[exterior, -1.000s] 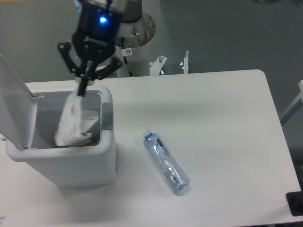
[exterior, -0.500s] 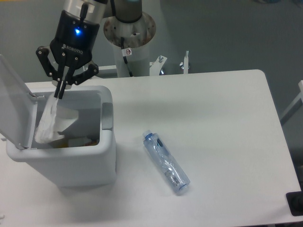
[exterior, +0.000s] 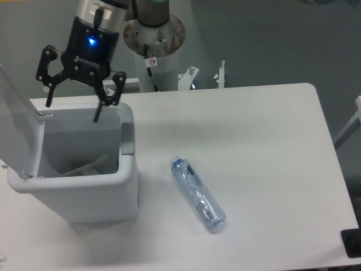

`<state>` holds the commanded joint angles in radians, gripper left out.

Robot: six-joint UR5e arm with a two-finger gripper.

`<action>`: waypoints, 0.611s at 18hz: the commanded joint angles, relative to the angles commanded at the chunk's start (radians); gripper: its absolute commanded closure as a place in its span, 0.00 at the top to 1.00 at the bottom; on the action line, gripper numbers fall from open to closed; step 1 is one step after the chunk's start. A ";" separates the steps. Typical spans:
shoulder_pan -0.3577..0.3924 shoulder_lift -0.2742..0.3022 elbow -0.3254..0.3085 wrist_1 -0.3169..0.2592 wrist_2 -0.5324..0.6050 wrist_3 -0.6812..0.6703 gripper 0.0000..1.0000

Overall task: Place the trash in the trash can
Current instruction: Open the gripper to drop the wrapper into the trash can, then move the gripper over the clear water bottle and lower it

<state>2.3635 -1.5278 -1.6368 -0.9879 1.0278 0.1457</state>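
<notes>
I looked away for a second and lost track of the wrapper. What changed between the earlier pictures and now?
The gripper moved left over the trash can, then opened its fingers and let go of the wrapper. The wrapper, which had hung from the closed fingers, dropped and now lies low inside the bin. The gripper is empty above the opening. The bottle on the table and the raised lid stayed as they were.

You have a white table [exterior: 254,141] with rounded corners in front of you. On its left part stands the white trash can [exterior: 84,195], lid hinged open to the left. Just to the bin's right, apart from it, the crushed clear bottle [exterior: 198,194] lies on its side, blue cap pointing toward the table's back edge.
</notes>
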 joint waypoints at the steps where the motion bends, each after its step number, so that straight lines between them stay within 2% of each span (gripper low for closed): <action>1: 0.035 -0.002 0.000 0.008 0.000 0.000 1.00; 5: 0.160 -0.063 0.044 0.028 0.002 0.000 1.00; 7: 0.175 -0.122 0.099 0.034 0.014 0.000 1.00; 11: 0.183 -0.250 0.204 0.034 0.179 0.000 1.00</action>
<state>2.5464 -1.7776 -1.4330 -0.9541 1.2069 0.1457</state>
